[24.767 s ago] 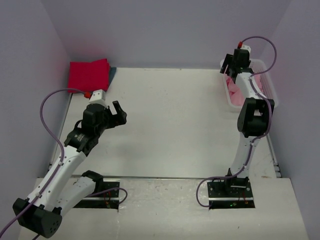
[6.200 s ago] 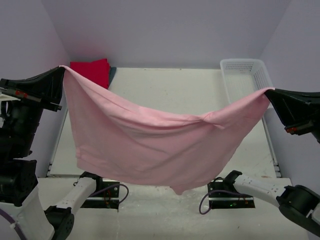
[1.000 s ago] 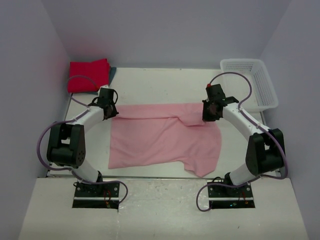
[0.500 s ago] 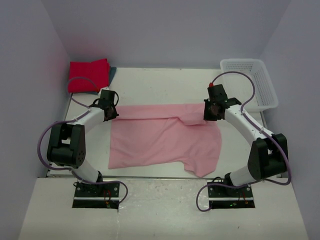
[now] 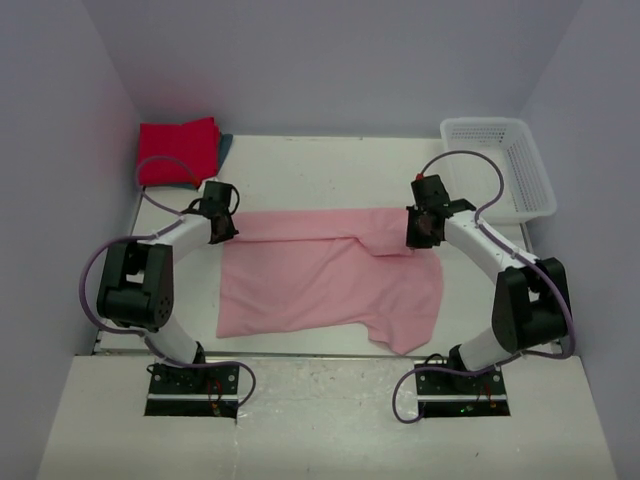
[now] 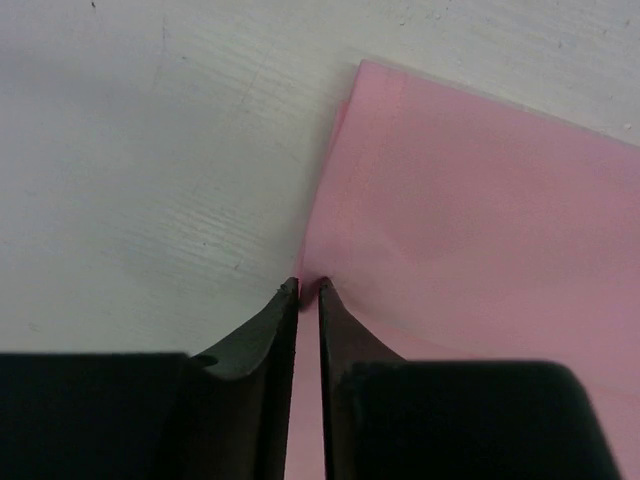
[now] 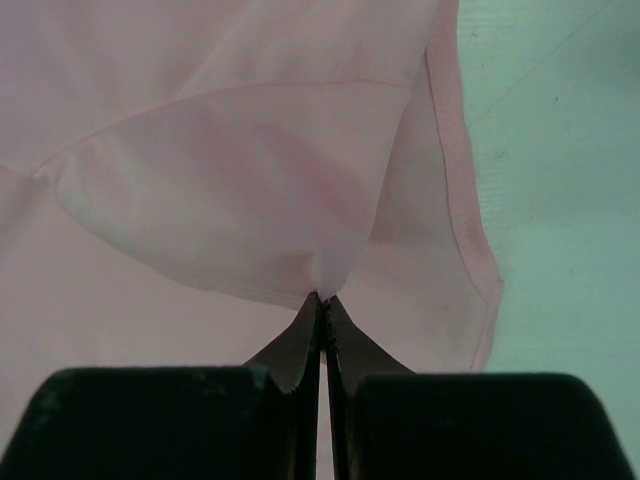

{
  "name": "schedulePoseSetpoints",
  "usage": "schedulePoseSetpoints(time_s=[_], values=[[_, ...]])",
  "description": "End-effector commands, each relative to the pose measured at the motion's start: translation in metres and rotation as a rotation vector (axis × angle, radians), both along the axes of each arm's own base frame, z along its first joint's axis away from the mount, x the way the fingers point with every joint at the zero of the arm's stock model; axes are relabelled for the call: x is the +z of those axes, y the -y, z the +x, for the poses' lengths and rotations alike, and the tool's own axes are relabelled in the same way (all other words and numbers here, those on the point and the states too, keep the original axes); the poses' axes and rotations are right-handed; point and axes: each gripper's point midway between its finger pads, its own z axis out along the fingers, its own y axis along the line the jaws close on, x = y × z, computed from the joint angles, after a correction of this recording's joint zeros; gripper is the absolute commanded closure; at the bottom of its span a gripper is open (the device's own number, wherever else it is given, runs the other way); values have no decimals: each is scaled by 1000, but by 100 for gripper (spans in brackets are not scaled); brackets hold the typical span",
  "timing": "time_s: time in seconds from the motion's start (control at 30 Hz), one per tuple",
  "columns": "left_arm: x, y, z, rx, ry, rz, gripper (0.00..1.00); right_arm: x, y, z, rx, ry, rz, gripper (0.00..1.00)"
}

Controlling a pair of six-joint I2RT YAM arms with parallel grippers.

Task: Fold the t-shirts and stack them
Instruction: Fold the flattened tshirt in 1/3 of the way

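Observation:
The pale pink t-shirt [image 5: 330,280] lies spread on the table, its far edge stretched between my two grippers. My left gripper [image 5: 222,232] is at the shirt's far-left corner. In the left wrist view its jaws [image 6: 310,287] stand a sliver apart with pink cloth [image 6: 470,220] between them. My right gripper [image 5: 420,238] is shut tight on a pinch of cloth by the far-right sleeve, as the right wrist view shows [image 7: 321,297]. The red folded t-shirt [image 5: 178,150] sits in the far-left corner on a dark teal one [image 5: 226,143], of which only an edge shows.
A white mesh basket [image 5: 497,165] stands at the far right of the table. Lilac walls close in the left, back and right sides. Both arms reach forward over the table edges on either side of the shirt.
The pink shirt hung in the air between raised grippers seconds ago; now it lies flat on the table. Over the last second both grippers shifted only slightly.

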Motion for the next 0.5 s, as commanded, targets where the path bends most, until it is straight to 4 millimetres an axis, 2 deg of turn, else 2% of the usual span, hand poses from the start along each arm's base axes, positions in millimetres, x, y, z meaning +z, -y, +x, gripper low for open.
schedulePoseSetpoints(time_s=[0.0,0.03,0.07,0.1,0.13,0.17,0.2,0.23,0.33,0.4,0.43,0.47], values=[[1,-4,-2,51,18,9,84,-6,2,4,-27,10,-23,100],[4,-5,-3,65,29,11,77,-7,3,4,-29,7,-26,100],[5,-5,-4,73,35,13,67,-9,4,3,-35,2,-28,100],[10,-2,-6,79,55,6,62,-12,6,2,-42,-10,-42,100],[15,0,-8,89,75,6,49,-15,10,-1,-57,-26,-59,100],[20,1,-7,90,92,9,45,-17,9,-2,-56,-37,-62,100],[21,3,-11,90,96,12,43,-20,12,-4,-65,-45,-77,100],[27,0,-13,109,113,31,42,-25,14,-8,-69,-66,-91,96],[53,1,-17,140,186,46,39,-34,19,-17,-94,-87,-124,88],[84,1,-18,168,262,51,38,-39,19,-26,-99,-99,-144,74],[95,3,-17,164,292,42,38,-38,22,-29,-110,-105,-166,60],[116,9,-14,142,342,23,38,-35,20,-32,-119,-88,-171,53]])
